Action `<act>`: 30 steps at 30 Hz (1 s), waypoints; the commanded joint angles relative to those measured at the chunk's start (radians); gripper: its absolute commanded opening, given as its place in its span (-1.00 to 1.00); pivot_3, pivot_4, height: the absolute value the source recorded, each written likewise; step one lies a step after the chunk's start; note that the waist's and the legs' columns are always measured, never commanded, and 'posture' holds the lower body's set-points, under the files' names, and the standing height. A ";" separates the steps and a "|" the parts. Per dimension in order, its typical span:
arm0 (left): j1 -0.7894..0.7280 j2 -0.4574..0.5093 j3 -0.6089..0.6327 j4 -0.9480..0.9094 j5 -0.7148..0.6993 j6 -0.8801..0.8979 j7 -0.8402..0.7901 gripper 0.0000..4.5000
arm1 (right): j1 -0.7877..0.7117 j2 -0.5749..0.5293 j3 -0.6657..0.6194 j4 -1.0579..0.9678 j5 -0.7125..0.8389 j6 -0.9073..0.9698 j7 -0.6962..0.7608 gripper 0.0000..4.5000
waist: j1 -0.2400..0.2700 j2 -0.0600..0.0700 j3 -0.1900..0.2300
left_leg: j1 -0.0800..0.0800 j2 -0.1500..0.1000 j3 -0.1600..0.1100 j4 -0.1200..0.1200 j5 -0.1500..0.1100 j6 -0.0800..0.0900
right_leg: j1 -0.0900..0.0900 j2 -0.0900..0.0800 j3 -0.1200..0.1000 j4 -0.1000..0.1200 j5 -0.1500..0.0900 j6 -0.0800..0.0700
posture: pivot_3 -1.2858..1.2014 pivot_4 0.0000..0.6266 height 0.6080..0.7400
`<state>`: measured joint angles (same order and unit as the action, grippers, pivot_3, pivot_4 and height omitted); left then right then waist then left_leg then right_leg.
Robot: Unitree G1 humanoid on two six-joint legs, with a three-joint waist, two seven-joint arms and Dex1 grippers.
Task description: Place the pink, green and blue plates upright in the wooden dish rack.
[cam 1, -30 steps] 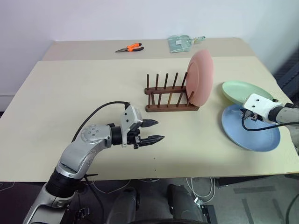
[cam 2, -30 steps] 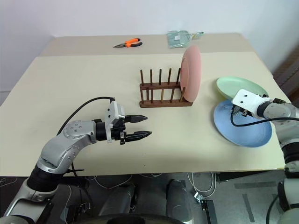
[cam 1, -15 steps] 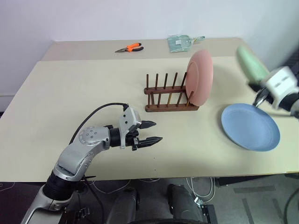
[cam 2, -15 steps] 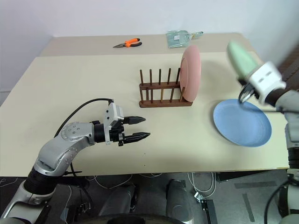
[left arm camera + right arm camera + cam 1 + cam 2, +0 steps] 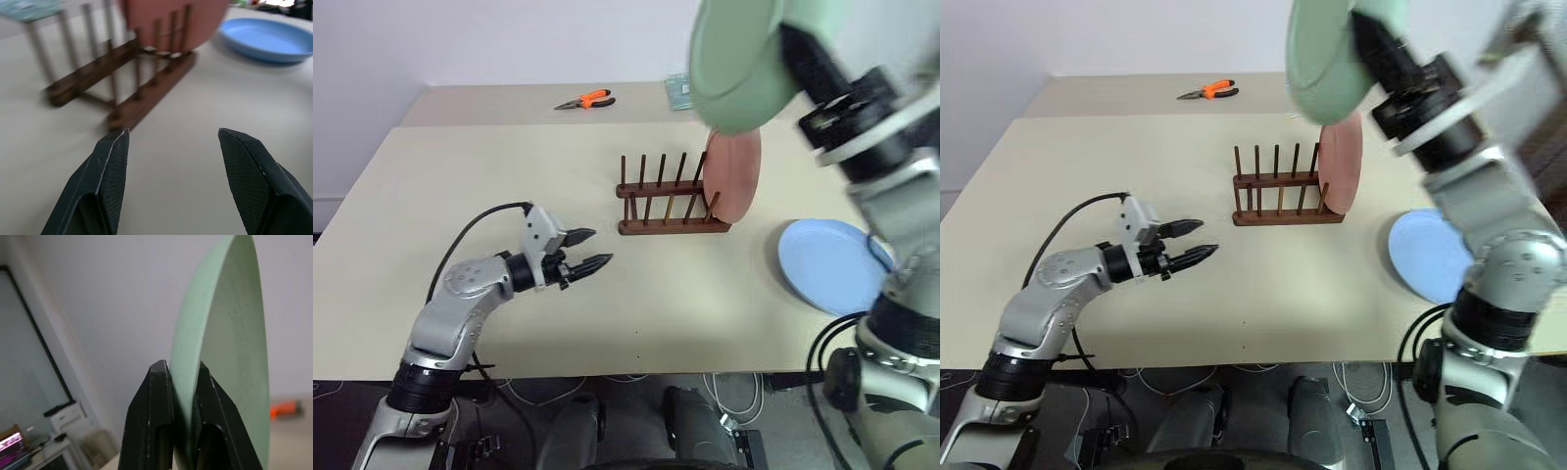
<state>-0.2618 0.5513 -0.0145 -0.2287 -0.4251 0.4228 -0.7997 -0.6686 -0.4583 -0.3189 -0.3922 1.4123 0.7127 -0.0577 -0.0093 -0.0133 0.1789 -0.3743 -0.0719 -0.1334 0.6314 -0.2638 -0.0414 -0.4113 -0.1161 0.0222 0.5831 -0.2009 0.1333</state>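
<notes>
My right gripper [image 5: 183, 382] is shut on the rim of the green plate [image 5: 734, 69] and holds it on edge, high above the table and over the wooden dish rack [image 5: 666, 211]. At the rack's right end the pink plate [image 5: 736, 176] stands upright between the pegs. To the right of the rack the blue plate [image 5: 832, 264] lies flat on the table. Left of the rack, low over the table, my left gripper [image 5: 592, 250] is open with nothing between its fingers and points toward the rack [image 5: 122, 88].
Orange-handled pliers [image 5: 587, 99] and a clear packet [image 5: 677, 93] lie on the far table behind the rack. Several free peg slots stand left of the pink plate. The blue plate is close to the table's right edge [image 5: 891, 171].
The right gripper closed on the green plate, lifted it off the table and swung it up and left over the rack, turning it on edge. The left gripper drifted left, away from the rack.
</notes>
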 commanded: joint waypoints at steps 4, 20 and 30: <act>0.025 0.009 0.048 -0.035 -0.002 -0.031 0.004 0.32 | 0.008 0.067 0.070 -0.021 -0.061 -0.017 -0.130 -0.97 | 0.003 0.000 0.000 | 0.000 -0.001 0.000 0.000 0.000 0.000 | 0.001 0.000 0.000 -0.001 0.000 0.001 | 0.03 -0.52 1.00; 0.019 -0.020 0.002 -0.039 0.007 -0.031 0.008 0.32 | 0.042 0.074 0.138 0.091 -0.255 0.037 -0.085 -0.47 | -0.004 0.000 0.000 | 0.001 0.000 0.001 -0.001 0.000 0.000 | 0.000 0.001 0.000 0.001 0.000 0.001 | 0.03 -0.52 1.00; 0.018 -0.022 -0.018 -0.039 0.007 -0.033 -0.009 0.32 | 0.029 -0.263 -0.002 0.004 -0.468 -0.047 0.272 0.37 | 0.000 0.000 0.000 | 0.000 0.000 0.001 0.000 0.000 0.000 | 0.001 0.001 0.000 -0.001 0.000 0.001 | 0.03 -0.52 1.00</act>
<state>-0.2360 0.5285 -0.0272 -0.2467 -0.4219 0.4067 -0.8017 -0.6312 -0.6718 -0.2198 -0.3473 0.9278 0.6880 0.1478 -0.0092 -0.0137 0.1791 -0.3739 -0.0722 -0.1327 0.6309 -0.2638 -0.0413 -0.4103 -0.1151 0.0216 0.5818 -0.2008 0.1347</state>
